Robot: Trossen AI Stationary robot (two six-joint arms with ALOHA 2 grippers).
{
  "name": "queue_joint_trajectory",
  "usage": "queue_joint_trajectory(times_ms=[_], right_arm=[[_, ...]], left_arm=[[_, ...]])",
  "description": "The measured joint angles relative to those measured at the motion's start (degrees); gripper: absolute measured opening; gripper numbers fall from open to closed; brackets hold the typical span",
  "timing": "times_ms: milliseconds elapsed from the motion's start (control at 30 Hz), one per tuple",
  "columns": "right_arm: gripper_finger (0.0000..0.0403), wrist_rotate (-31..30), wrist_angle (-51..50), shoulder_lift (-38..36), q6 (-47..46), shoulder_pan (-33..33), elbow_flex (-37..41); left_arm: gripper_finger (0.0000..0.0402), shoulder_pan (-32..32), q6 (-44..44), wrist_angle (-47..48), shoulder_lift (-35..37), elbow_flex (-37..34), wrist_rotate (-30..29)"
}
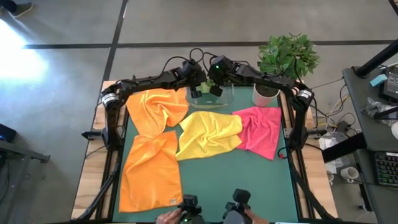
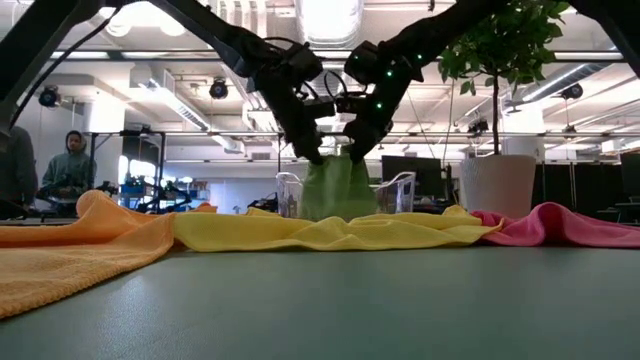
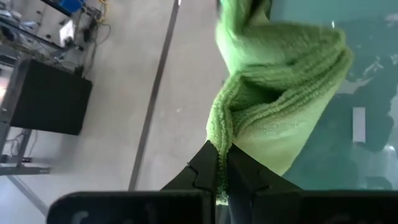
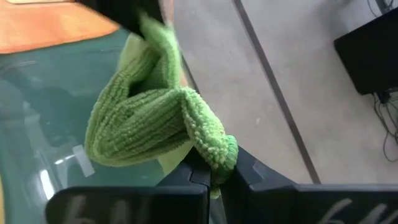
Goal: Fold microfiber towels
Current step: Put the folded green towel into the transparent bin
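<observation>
A folded lime green towel (image 2: 338, 188) hangs between my two grippers over the clear plastic tray (image 1: 225, 99) at the table's far edge. My left gripper (image 2: 312, 152) is shut on its left top corner and my right gripper (image 2: 360, 150) on its right top corner. The towel's lower end reaches down inside the tray (image 2: 400, 190). Two orange towels (image 1: 158, 109) (image 1: 152, 171), a yellow towel (image 1: 208, 134) and a pink towel (image 1: 261, 127) lie crumpled flat on the green mat. My left gripper pinches a bunched, folded corner of the green towel (image 3: 219, 140) between its two fingers, several layers thick. The fingers slant down toward the right gripper. The towel hangs below them. My right gripper pinches the other folded corner (image 4: 214, 146) between its two fingers, several layers thick, slanting down from the opposite side. The towel sags slack between the two holds.
A potted plant (image 1: 287, 56) in a white pot (image 1: 266, 94) stands right of the tray. A person's hands (image 1: 171, 216) show at the near edge. People (image 2: 70, 160) stand in the room beyond the table's left side.
</observation>
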State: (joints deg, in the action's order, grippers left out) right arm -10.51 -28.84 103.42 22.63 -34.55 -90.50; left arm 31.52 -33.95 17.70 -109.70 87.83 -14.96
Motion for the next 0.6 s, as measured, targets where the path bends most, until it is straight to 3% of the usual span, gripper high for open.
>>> queue_joint_trajectory(times_ms=[333, 600], right_arm=[[0.0008, 0.0, 0.7, 0.0, 6.8, -1.0, 0.0], [0.0009, 0.5, -1.9, 0.0, 7.0, -1.0, 0.5]], left_arm=[[0.0001, 0.4, -3.9, -1.1, -1.8, 0.0, 0.0], [0.0001, 0.3, -3.8, 1.2, -1.8, 0.0, 0.0]])
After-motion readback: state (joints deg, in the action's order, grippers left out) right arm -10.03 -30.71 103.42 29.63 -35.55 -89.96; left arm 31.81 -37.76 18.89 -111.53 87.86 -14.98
